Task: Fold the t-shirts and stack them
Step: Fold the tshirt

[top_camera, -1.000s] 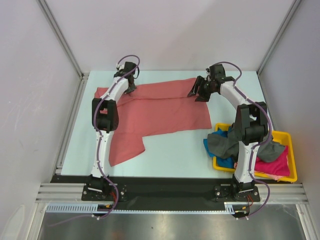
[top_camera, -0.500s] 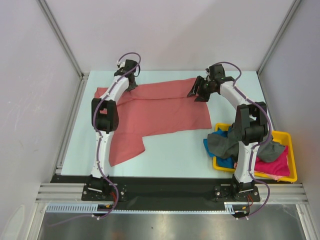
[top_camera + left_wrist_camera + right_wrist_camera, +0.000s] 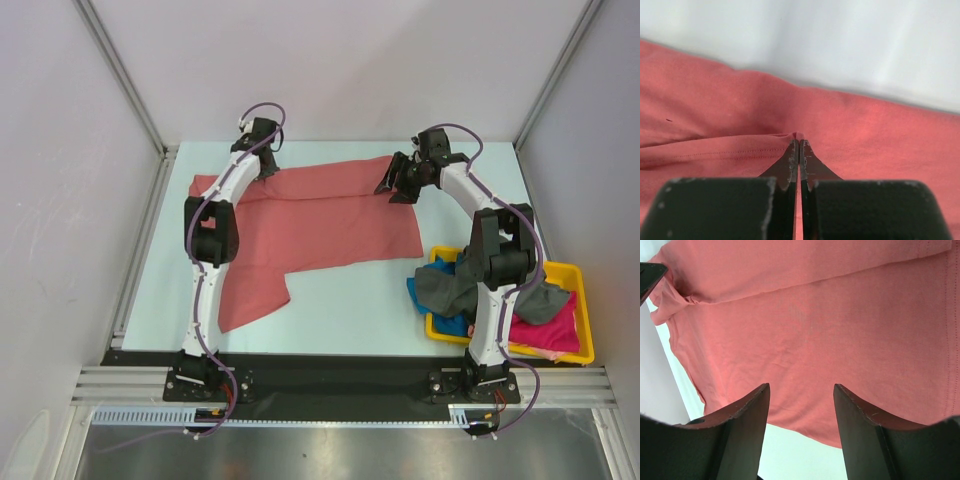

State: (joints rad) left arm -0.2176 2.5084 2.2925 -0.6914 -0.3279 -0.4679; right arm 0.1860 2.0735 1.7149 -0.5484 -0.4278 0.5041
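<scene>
A: Where's the salmon tee (image 3: 320, 215) rn?
B: Upper-middle of the top view, lying mostly flat on the table (image 3: 350, 310), with one part trailing to the lower left. There's a fold across it near the far edge.

A: Anything change in the last sec?
B: Yep, the left gripper (image 3: 798, 143) finished closing. Its jaws are now pressed together on a small ridge of the cloth near the tee's far edge, upper left of the top view (wrist cam shows the fabric bunched right at the tips). It also crept a touch toward the top of the frame. The cloth itself hasn't visibly shifted.

A: And the other side?
B: The right gripper (image 3: 801, 386) hasn't moved: upper centre-right, jaws apart over the tee's far right corner, nothing pinched. The tips don't touch the fabric.

A: Meaning?
B: Imo the left has its hold and the right doesn't yet. A clean fold prob needs both far corners held, so the right should clamp before any lift.

A: The rest?
B: The dark grey tee (image 3: 445, 285), blue tee (image 3: 452, 323) and magenta tee (image 3: 555, 325) are heaped in the yellow tray (image 3: 585, 300), lower right, well apart from both grippers.
</scene>
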